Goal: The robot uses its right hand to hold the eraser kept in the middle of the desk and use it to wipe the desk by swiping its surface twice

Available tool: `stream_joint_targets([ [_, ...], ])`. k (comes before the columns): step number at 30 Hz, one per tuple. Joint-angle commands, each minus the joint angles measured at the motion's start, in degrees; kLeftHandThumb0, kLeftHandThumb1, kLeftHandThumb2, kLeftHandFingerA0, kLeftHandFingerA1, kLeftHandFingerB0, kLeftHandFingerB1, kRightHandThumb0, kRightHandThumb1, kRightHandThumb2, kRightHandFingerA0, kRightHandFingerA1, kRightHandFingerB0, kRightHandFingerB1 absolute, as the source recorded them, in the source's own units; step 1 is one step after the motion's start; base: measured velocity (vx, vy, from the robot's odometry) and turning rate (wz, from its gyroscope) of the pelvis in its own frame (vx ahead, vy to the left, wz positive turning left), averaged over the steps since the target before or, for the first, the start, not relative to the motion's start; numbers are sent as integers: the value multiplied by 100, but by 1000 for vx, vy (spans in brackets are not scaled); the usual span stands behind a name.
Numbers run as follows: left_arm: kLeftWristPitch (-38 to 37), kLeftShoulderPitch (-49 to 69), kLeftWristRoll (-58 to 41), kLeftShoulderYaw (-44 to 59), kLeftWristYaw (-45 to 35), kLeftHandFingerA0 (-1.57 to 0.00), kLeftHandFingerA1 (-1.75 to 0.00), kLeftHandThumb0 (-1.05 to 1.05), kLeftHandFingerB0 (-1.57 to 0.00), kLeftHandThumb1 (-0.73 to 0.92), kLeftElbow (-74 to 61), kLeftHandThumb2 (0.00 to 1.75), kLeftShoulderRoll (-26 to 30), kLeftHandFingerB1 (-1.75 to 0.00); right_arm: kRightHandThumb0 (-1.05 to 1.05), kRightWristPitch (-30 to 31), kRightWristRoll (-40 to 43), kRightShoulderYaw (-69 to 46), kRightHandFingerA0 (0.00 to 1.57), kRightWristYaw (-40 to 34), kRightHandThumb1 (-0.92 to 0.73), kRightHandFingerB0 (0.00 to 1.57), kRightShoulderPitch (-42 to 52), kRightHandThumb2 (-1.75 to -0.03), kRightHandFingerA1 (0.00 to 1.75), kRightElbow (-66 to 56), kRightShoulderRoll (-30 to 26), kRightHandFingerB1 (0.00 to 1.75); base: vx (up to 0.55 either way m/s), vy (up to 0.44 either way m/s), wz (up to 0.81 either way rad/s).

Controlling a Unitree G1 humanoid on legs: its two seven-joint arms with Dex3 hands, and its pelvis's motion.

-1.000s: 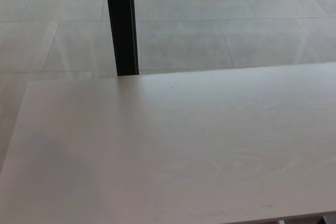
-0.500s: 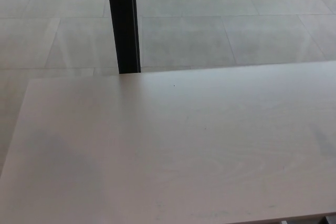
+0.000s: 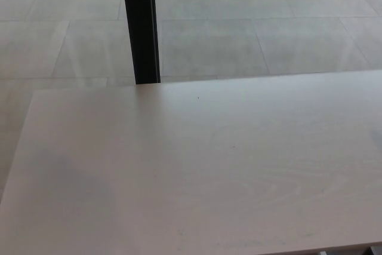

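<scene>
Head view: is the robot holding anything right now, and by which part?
It cannot be told: neither hand shows, and no eraser is visible. Only the pale desk, a black post and tiled floor appear.

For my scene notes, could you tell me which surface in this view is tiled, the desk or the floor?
The floor beyond the far edge is tiled, with visible joints; the desk is one pale, faintly grained sheet.

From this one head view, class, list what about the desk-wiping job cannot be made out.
- Eraser: none shows on the desk; where it lies cannot be told.
- Both hands: outside the frame, so open or shut is unknown.
- Desk: its right and near parts are cut off by the picture's edges.
- Black post: its top is cut off by the upper edge, its foot hidden behind the desk.
</scene>
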Motion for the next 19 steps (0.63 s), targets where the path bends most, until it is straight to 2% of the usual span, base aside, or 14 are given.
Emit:
stream_joint_targets([
  [1,-33,60,-94,66,-112,-75,-73,-48,-61,76,22,62,101,-57,-67,-72,803,-1518,41,-565,-74,34,1132,-63,48,460,-171,39,0,0,0],
  [2,-8,44,-72,44,-133,-73,-74,-48,-59,76,25,62,118,-56,-68,-276,769,-1721,39,-724,-78,27,1424,-63,46,834,-90,37,0,0,0],
  [3,11,28,-55,31,-103,-75,-73,-48,-60,76,26,62,125,-55,-70,-343,812,-1891,35,-846,-70,26,1601,-68,49,1014,50,39,0,0,0],
  [5,-44,17,36,-50,-65,-76,-71,-48,-60,75,34,62,112,-55,-72,-653,922,-2106,43,-927,-73,33,1718,-62,53,1575,238,43,0,0,0],
  [7,-44,16,-2,-28,-82,-76,-70,-48,-61,75,36,62,92,-56,-70,-471,1147,-2315,45,-940,-71,33,1664,-61,52,1912,307,42,0,0,0],
  [8,-42,8,4,-40,-73,-79,-70,-50,-63,75,33,62,75,-56,-69,-508,1034,-2279,52,-1103,-72,31,1710,-61,56,1921,417,46,0,0,0],
  [9,-40,-3,13,-55,-60,-79,-70,-50,-63,75,29,62,53,-56,-69,-559,871,-2214,52,-1356,-72,31,1782,-61,56,1919,593,46,0,0,0],
  [13,-43,-49,44,-118,-121,-77,-70,-51,-61,74,38,62,40,-54,-63,-655,976,-2217,50,-1077,-72,33,1749,-61,58,2595,691,44,0,0,0],
  [14,-64,-42,49,-141,-199,-73,-67,-50,-56,76,29,63,40,-53,-61,-599,908,-2098,52,-1010,-71,35,1704,-61,56,2869,681,42,0,0,0],
  [19,-86,-39,16,-119,-114,-74,-68,-48,-60,74,14,62,48,-56,-66,-763,606,-1596,55,-1000,-72,34,1815,-61,51,2856,841,42,0,0,0],
])
